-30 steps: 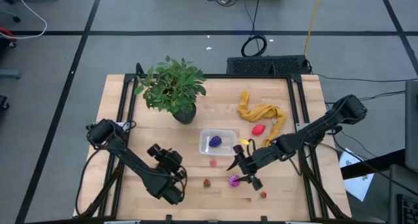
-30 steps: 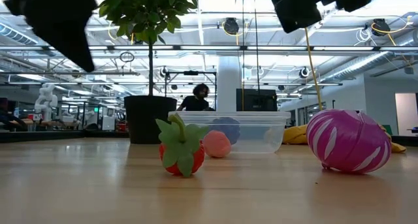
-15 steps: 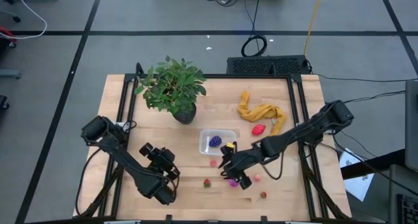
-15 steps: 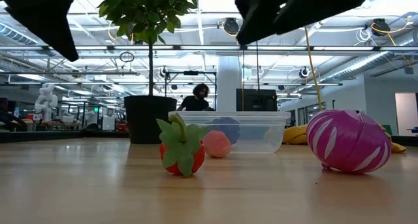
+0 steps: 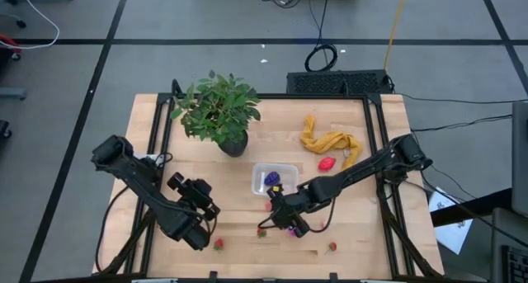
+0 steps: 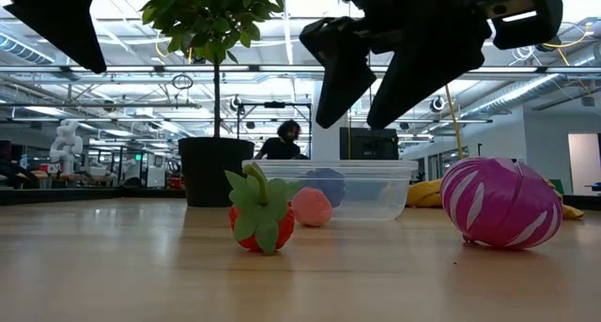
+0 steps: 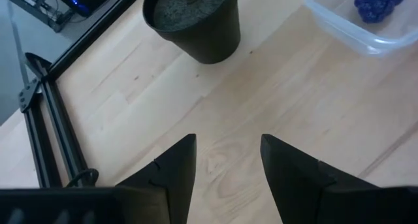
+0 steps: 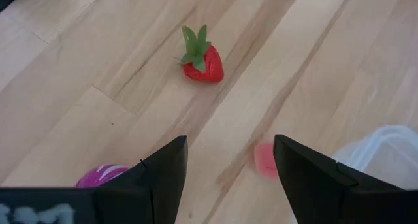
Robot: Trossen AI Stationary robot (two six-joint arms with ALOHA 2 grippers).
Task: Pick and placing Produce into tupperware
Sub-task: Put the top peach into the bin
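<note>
The clear tupperware stands mid-table with a purple bumpy fruit inside. On the wood lie a small pink fruit, a magenta fruit, a red strawberry, two more strawberries, and a red-pink piece by the yellow cloth. My right gripper hovers open above the table between the pink fruit and the strawberry. In the low view its fingers hang well above the strawberry. My left gripper hovers open to the left of the container.
A potted plant stands at the far left of the table, its pot ahead of my left gripper. A mustard-yellow cloth lies far right. Black rails line the table's sides. A person sits far off in the room.
My right gripper has moved toward the table's left, passing over the magenta fruit to a spot near the pink fruit and the strawberry, staying open. My left arm has drawn back toward the table's left, uncovering a strawberry near the near edge. No fruit has moved.
</note>
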